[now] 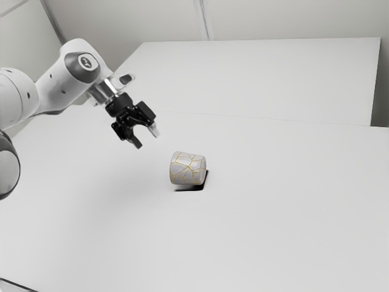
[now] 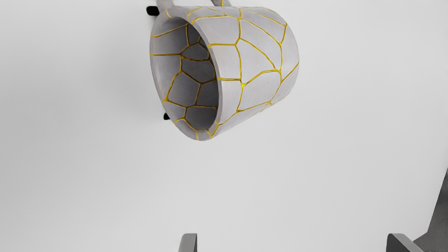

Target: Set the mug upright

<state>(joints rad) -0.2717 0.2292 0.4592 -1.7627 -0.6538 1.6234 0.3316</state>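
My gripper [image 1: 148,137] hangs above the table in the exterior view, up and to the left of the mug [image 1: 188,168]. The mug is pale grey with gold crack lines and lies on its side. In the wrist view, the mug [image 2: 259,66] shows its open mouth and dark inside, with part of its handle at the picture's edge. Both fingertips of the gripper [image 2: 292,243] stand wide apart, with bare table between them and no contact with the mug.
A wide white table [image 1: 273,225] carries the mug, which has a flat black object sticking out from under it. Behind stands a pale panel or surface [image 1: 261,79] near the walls. A dark floor area [image 2: 437,224] lies past the table's edge in the wrist view.
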